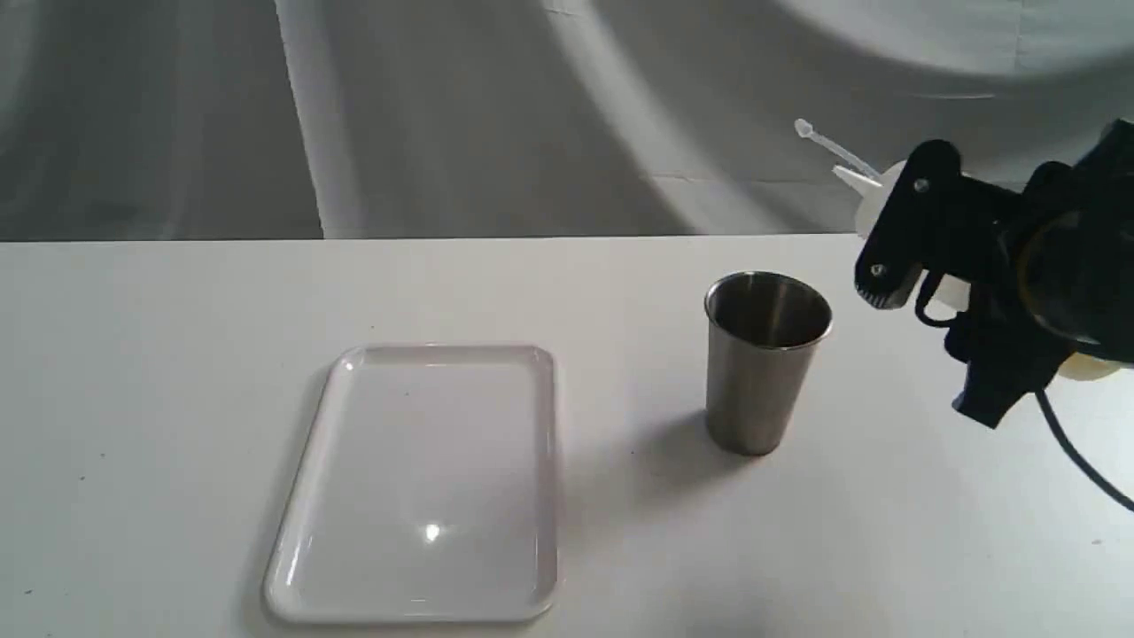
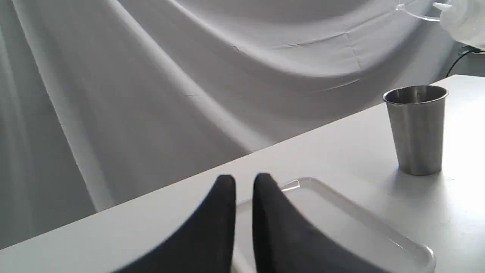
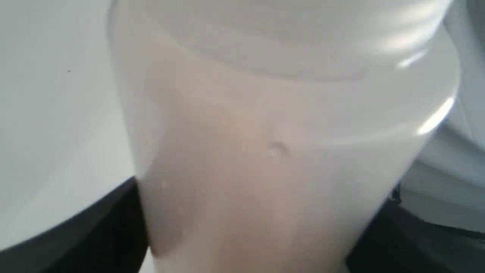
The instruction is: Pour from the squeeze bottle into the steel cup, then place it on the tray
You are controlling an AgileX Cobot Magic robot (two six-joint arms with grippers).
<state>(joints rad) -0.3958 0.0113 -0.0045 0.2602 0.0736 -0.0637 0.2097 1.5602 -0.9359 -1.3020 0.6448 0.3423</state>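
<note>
The squeeze bottle hangs tilted in the air at the right, its nozzle and cap strap pointing up and left. My right gripper is shut on its body, above and to the right of the steel cup. Close up, the right wrist view shows the bottle whitish with a faint orange tint. The cup stands upright on the table. The white tray lies flat to the cup's left with nothing on it. My left gripper hovers near the tray's corner with its fingers almost together, holding nothing; it is out of the exterior view.
A white table carries everything, with a grey cloth backdrop behind its far edge. A black cable trails from the right arm down towards the table's right side.
</note>
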